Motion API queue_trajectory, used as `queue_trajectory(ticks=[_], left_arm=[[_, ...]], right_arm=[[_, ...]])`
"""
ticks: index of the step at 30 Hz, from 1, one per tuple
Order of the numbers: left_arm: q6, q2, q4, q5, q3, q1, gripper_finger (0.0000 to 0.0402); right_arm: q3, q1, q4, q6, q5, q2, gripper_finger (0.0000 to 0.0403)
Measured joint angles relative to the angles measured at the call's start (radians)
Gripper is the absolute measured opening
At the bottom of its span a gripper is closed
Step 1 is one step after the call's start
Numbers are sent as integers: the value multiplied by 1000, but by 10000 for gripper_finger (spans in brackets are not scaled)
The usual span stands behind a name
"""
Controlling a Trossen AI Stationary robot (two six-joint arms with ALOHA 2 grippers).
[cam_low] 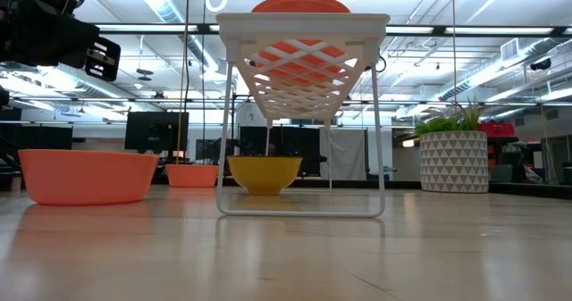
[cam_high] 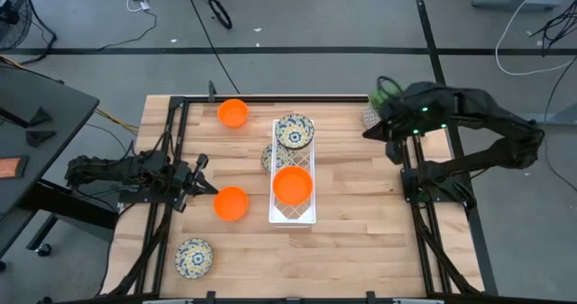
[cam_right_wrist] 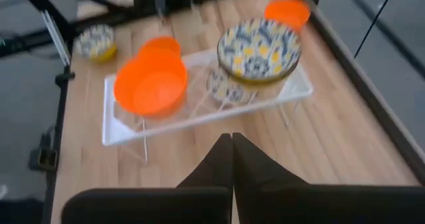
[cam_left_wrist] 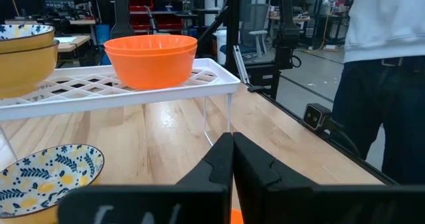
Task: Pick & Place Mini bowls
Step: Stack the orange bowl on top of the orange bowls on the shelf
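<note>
We see two dark, near-black arms built of jointed segments. The left arm [cam_high: 117, 176] carries bundled black cables along its links and ends in the left gripper [cam_high: 204, 185], two slim black tapered fingers [cam_left_wrist: 262, 174] with angular, stepped surfaces. The bulkier right arm [cam_high: 469, 128] shows small green indicator lights near its wrist; its right gripper [cam_right_wrist: 232, 159] has matching matte black fingers.

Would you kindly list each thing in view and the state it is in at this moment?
White rack: upright on the table.
Orange bowl on rack: upright.
Patterned bowl on rack: upright.
Patterned bowl under rack: on the table.
Two orange bowls: on the table, upright.
Patterned bowl: near the table's front-left corner.
Left gripper: shut, empty.
Right gripper: shut, raised.
</note>
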Motion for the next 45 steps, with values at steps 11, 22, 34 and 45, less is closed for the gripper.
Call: queue_trajectory(ticks=[11, 22, 34, 45], left_arm=[[0, 0, 0, 0, 0, 0, 14], [0, 0, 0, 0, 0, 0, 14], [0, 0, 0, 0, 0, 0, 14], [0, 0, 0, 0, 0, 0, 14]], right_arm=[[148, 0, -103, -34, 3, -53, 0], [199, 1, -160, -47, 3, -105, 0], [199, 1, -199, -99, -31, -180, 0], [200, 2, -203, -110, -58, -264, 4]])
